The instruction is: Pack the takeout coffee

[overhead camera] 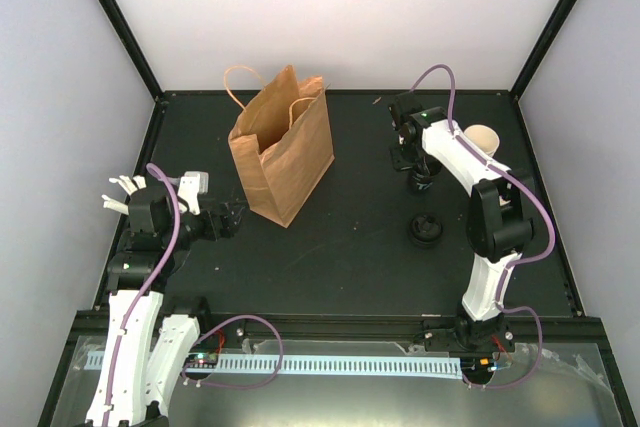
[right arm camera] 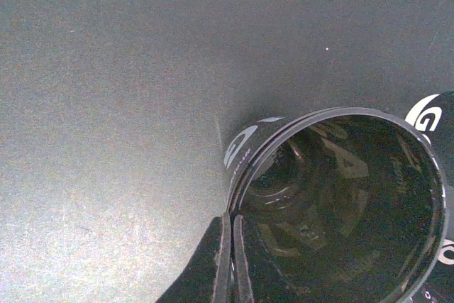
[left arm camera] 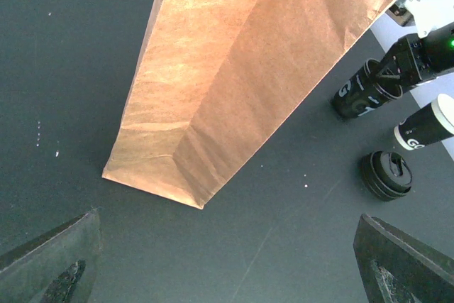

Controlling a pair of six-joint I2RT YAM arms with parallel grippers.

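Takeout coffee (overhead camera: 484, 137): small black paper cup, white print on the side, cream-white inside. It stands upright at the far right of the table (overhead camera: 350, 262), mouth open, partly hidden from above by the right arm (overhead camera: 497, 215); neither claw touches it. Table top is black, matte, lightly scuffed. Brown paper bag (overhead camera: 283, 152) stands upright left of centre toward the back, mouth open, two twisted paper handles up. It is the largest object on the surface and sits well apart from the cups. Right arm reaches in over the right half of the table. Right gripper (right arm camera: 231, 264) is down on a black cup with a dark inside (overhead camera: 420, 185), fingers pressed together on the rim wall, one finger outside and one inside the mouth, as the wrist view shows. That cup stands upright, left of the takeout coffee and nearer the arm bases, a small gap between the two. Left gripper (left arm camera: 227, 267) is spread wide, holding nothing, low over the table at the left. It points at the bag's near bottom corner, close to it, not touching. Black lid (overhead camera: 424, 231) lies flat on the table on the near side of the dark-inside cup, apart from it.
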